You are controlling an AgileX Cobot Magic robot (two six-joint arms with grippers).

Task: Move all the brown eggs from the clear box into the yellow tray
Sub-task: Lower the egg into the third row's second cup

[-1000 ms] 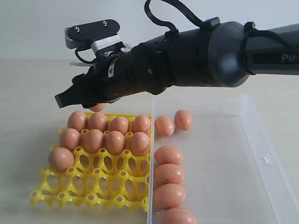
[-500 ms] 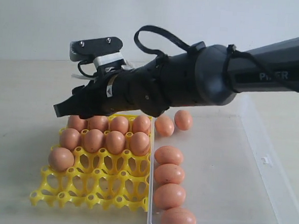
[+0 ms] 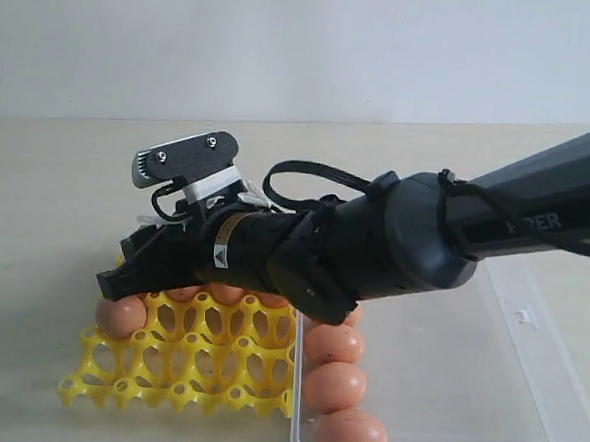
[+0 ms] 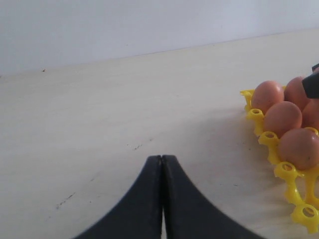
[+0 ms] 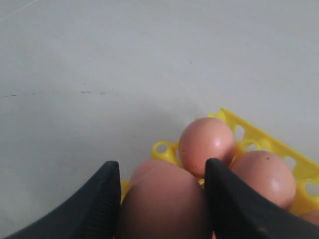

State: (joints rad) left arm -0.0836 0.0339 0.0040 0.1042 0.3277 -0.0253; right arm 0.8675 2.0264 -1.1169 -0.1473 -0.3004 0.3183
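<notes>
My right gripper (image 3: 111, 282) hangs low over the left side of the yellow tray (image 3: 188, 373), shut on a brown egg (image 5: 164, 199) that fills the gap between its black fingers (image 5: 102, 199). Under it, more eggs (image 5: 207, 143) sit in the tray's cups (image 5: 163, 148). The arm hides most of the filled rows in the exterior view; one egg (image 3: 121, 317) shows at the tray's left edge. In the clear box (image 3: 526, 380), four eggs (image 3: 333, 386) lie along its left wall. Above the bare table beside the tray (image 4: 256, 115), my left gripper (image 4: 162, 160) is shut and empty.
The right arm (image 3: 393, 252) stretches across from the right, above the box's back half and the tray's far rows. The tray's front two rows of cups (image 3: 204, 391) show no eggs. Pale tabletop (image 4: 99, 109) lies left of the tray.
The right arm has come down and forward with the egg, from above the tray's back edge to just over its left cups, covering the filled rows. The left gripper's earlier state is not shown.
</notes>
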